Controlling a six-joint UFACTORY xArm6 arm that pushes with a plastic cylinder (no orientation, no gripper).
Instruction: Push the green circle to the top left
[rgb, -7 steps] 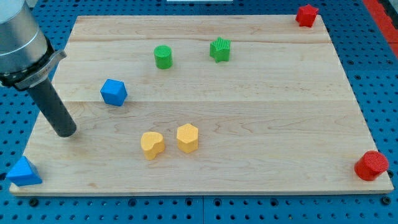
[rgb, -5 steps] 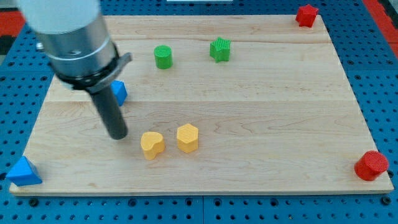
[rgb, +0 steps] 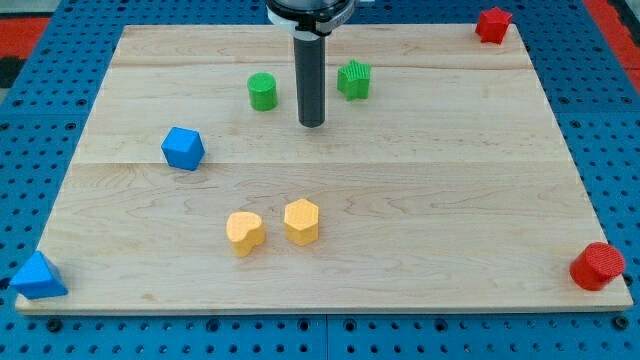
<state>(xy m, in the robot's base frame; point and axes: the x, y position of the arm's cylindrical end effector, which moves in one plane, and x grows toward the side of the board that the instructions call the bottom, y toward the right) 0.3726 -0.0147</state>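
The green circle (rgb: 262, 91) is a small green cylinder standing on the wooden board (rgb: 420, 200), in the upper middle-left. My tip (rgb: 312, 123) rests on the board to the right of the green circle and slightly below it, a short gap apart. A green star block (rgb: 354, 80) sits to the upper right of my tip. The rod rises straight up out of the view's top.
A blue cube block (rgb: 183, 148) lies at the left. A yellow heart (rgb: 244, 233) and a yellow hexagon (rgb: 301, 221) sit at the lower middle. A blue triangle (rgb: 38, 276) is at the bottom left corner, a red star (rgb: 492, 24) at the top right, a red circle (rgb: 598, 266) at the bottom right.
My tip has swept from the left side of the board, past the blue cube, up and right to a spot between the green circle and green star. No block has moved.
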